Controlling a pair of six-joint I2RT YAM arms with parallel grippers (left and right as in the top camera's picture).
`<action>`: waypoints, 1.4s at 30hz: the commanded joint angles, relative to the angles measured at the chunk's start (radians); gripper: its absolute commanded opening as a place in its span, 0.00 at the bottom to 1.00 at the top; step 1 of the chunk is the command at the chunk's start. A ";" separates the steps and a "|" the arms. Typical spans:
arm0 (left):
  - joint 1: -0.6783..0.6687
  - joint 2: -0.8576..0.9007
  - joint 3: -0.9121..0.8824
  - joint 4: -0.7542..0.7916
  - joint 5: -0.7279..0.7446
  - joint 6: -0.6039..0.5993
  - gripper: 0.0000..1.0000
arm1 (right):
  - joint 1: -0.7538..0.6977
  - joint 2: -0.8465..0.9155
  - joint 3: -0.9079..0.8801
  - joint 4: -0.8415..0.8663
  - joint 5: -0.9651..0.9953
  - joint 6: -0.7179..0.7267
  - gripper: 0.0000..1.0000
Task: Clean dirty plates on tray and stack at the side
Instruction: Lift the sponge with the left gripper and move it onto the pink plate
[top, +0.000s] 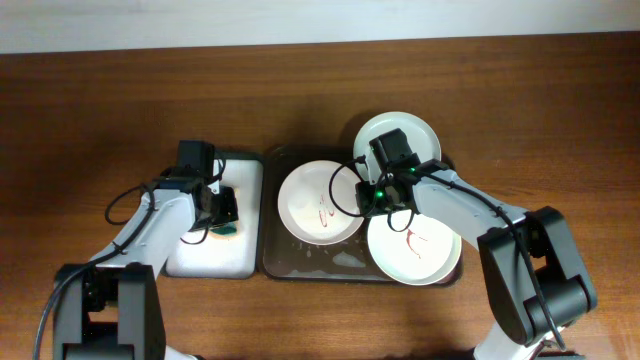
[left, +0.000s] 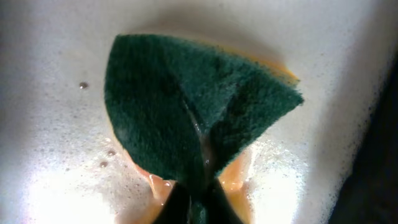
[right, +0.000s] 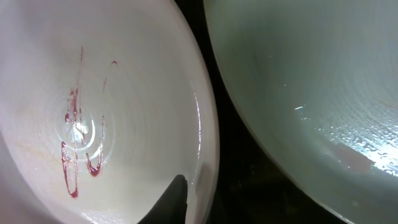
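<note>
Three plates lie on the dark brown tray (top: 275, 262). The left plate (top: 305, 190) has red scribbles; my right gripper (top: 366, 198) is shut on its right rim. In the right wrist view one finger of this gripper (right: 193, 205) lies inside that plate (right: 93, 74), with the rim against it. The pale green plate (top: 400, 132) is at the back, also in the right wrist view (right: 311, 74). A third red-marked plate (top: 415, 250) is at the front right. My left gripper (top: 225, 212) is shut on a green-and-yellow sponge (left: 186, 106) over foam.
The smaller black-rimmed white-lined tray (top: 215, 262) holds foam (left: 56, 124) left of the brown tray. Foamy water lies on the brown tray's front (top: 330, 262). The brown tray's dark floor (right: 230, 155) shows between the two plates. Bare wooden table (top: 100, 100) surrounds both trays.
</note>
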 joint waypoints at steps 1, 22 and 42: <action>0.003 -0.005 0.012 -0.004 0.000 0.008 0.00 | 0.015 0.013 0.011 0.004 -0.017 0.005 0.12; -0.010 -0.272 0.050 0.116 -0.073 0.039 0.00 | 0.047 0.013 0.011 -0.011 -0.034 0.005 0.11; -0.263 -0.272 0.049 0.037 -0.584 -0.046 0.00 | 0.047 0.013 0.011 -0.012 -0.033 0.005 0.11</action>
